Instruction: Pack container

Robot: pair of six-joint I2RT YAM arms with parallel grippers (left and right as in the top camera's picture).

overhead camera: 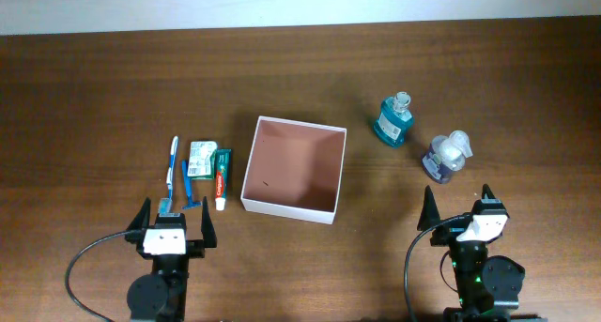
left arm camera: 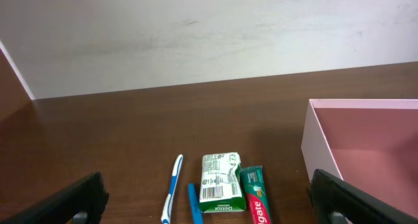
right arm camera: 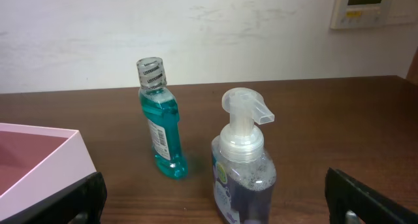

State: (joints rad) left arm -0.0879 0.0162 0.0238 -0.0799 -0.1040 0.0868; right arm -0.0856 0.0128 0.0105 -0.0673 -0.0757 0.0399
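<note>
- Dark wood is filling my overhead feed: a brown table (overhead camera: 94,78) with a pale wall running beyond its far edge.
- I'm seeing the container (overhead camera: 296,162) sitting open and empty about midway between the left and right edges, closer to the near edge.
- I'm reading the left gripper (overhead camera: 176,214) as hanging over the near edge with its fingers spread wide and nothing between them. The right gripper (overhead camera: 458,202) is doing the same toward the near right corner.
- Nothing is packed yet, so I'm treating this as the first pick.
- I'm favouring the toothpaste (overhead camera: 223,176), which is lying just beside the container's left wall. I'm planning to close across its narrow width, clear of the soap packet (overhead camera: 200,157) touching it.
- I'm leaving the toothbrush (overhead camera: 172,162) and the small blue piece (overhead camera: 188,186) for later; that piece is a razor.
- On the right I'll keep the upright mouthwash bottle (overhead camera: 394,121) and pump bottle (overhead camera: 445,158) from tipping by gripping low on their bodies.
</note>
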